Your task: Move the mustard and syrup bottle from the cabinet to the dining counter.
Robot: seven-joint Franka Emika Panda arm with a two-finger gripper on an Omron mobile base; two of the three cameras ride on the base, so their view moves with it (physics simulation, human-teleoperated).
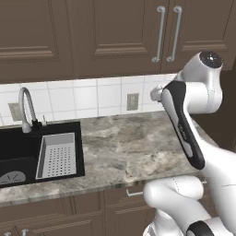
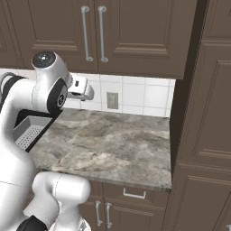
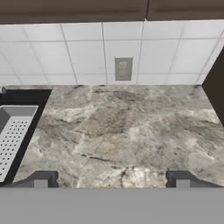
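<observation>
The wall cabinet [image 1: 120, 32] has both doors shut (silver bar handles [image 2: 94, 34] side by side), so the mustard and syrup bottle presumably sit hidden inside. The gripper [image 3: 111, 178] hangs released and holds nothing, its fingertips [image 3: 40, 179] spread above the marbled sink counter [image 3: 122, 131], right of the black sink [image 1: 18, 147]. Seemingly everything remains: opening, fetching, carrying to the dining counter.

Glossy white arm [image 1: 203, 92] of rounded tubular links, black panel running along 1 link, dark round cap with small pale specks atop a joint, hand [image 3: 111, 179] with 2 small dark grey fingertips [image 3: 41, 178]
</observation>
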